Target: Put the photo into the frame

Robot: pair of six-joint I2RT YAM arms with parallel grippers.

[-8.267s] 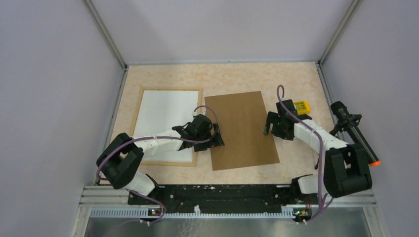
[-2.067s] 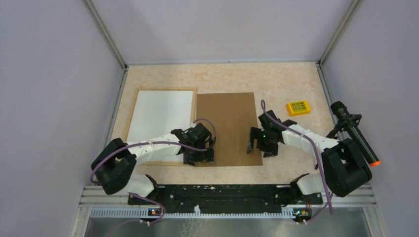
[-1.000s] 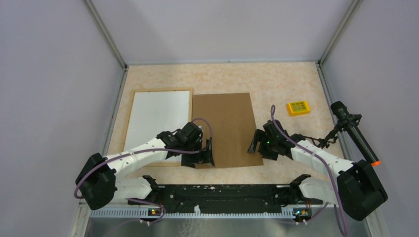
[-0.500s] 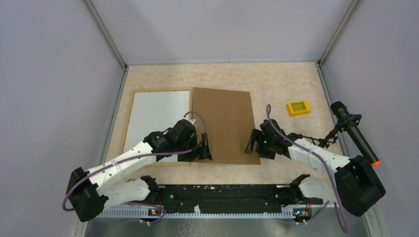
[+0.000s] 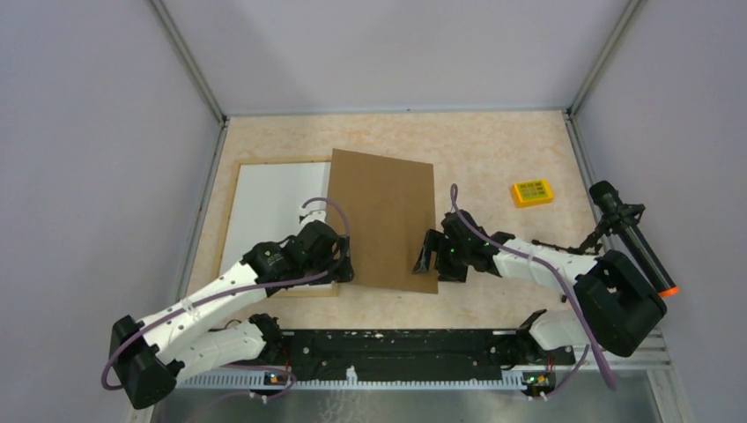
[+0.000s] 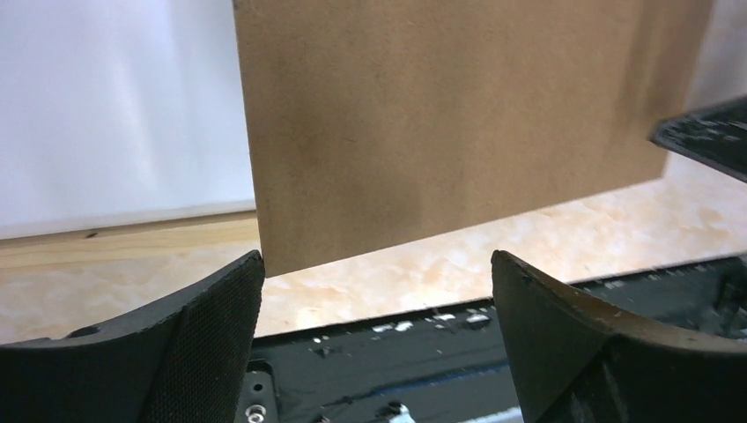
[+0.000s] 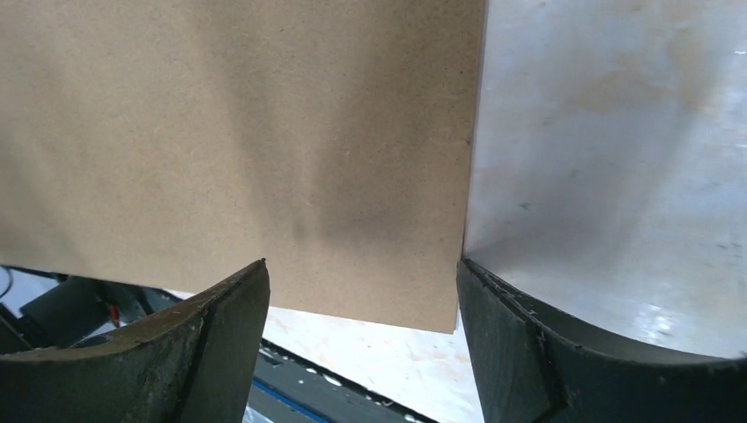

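The frame of light wood lies at the left with a white sheet inside it. No sunflower photo shows in any view. A brown board sits between my grippers, tilted, with its left edge over the frame's right side. My left gripper is open, and the board's near left corner touches its left finger. My right gripper is open too. The board's near right corner rests against its right finger.
A small yellow box lies at the right on the table. A black tool with an orange tip stands by the right wall. Walls close in the table's left, back and right. The black base rail runs along the near edge.
The brown board has slid left and turned, and it now overlaps the frame's right side. Both arms have moved left with it, still open.
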